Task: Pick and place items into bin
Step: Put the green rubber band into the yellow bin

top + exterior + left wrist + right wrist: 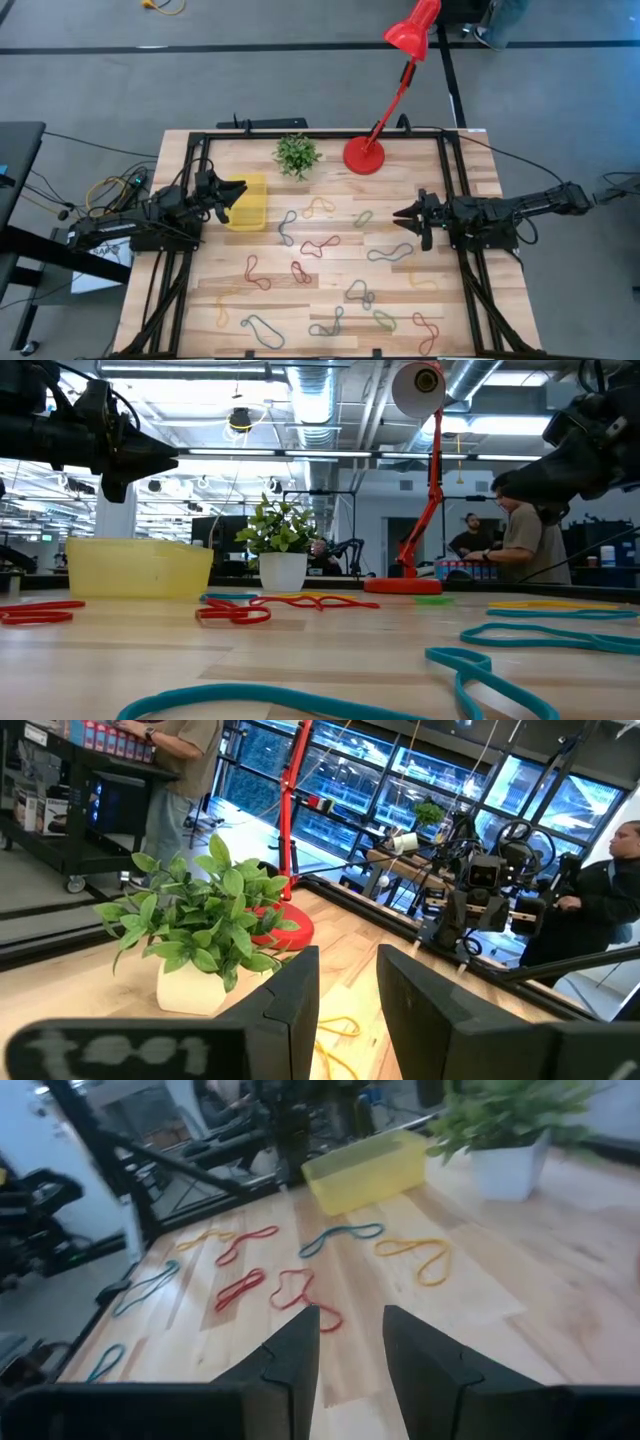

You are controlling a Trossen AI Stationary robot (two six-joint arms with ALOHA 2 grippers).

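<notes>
Left gripper point(226, 195) jaws parted narrowly, empty, poised over yellow bin point(248, 202) at tabletop point(330, 255) left edge, aimed toward potted plant point(297, 153). Right gripper point(402, 215) jaws parted narrowly, empty, raised above right side, facing scattered bands. Coloured loops point(320, 244) lying flat across middle and near half of tabletop, none seen in bin. Likely featherlight, floppy, thin. Best pinched on single strand, jaws pressed down to wood; red loop point(300, 1293) nearest right jaws.
</notes>
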